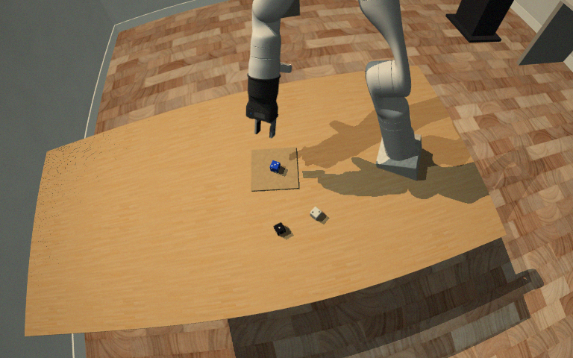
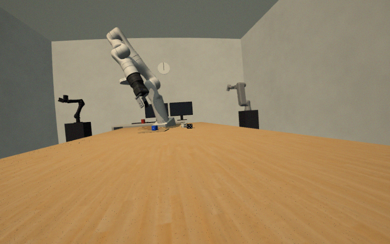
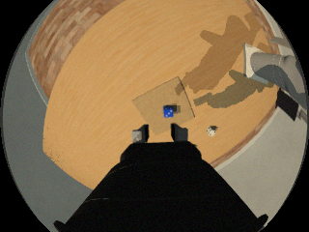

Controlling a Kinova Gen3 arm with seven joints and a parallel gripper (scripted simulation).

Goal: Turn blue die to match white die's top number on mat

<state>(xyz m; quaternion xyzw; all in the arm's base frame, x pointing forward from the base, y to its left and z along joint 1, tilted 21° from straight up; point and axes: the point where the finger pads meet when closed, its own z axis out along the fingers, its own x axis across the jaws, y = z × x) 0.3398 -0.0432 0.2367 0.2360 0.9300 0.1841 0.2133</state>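
Note:
The blue die [image 1: 274,166] lies on the brown mat [image 1: 273,172], at about the mat's middle; it also shows in the wrist view [image 3: 168,111] and far off in the exterior view [image 2: 154,127]. The mat lies flat on the table. The white die [image 1: 315,212] and the black die [image 1: 279,228] lie on the table in front of the mat, apart from each other. My gripper [image 1: 265,129] is open and empty, raised well above the table over the mat's far edge. Its fingers show in the wrist view. I cannot read the blue die's top number.
The arm's base [image 1: 399,162] stands on the table to the right of the mat. Other arms on black pedestals [image 2: 248,118] and monitors [image 2: 181,109] stand beyond the table's far edge.

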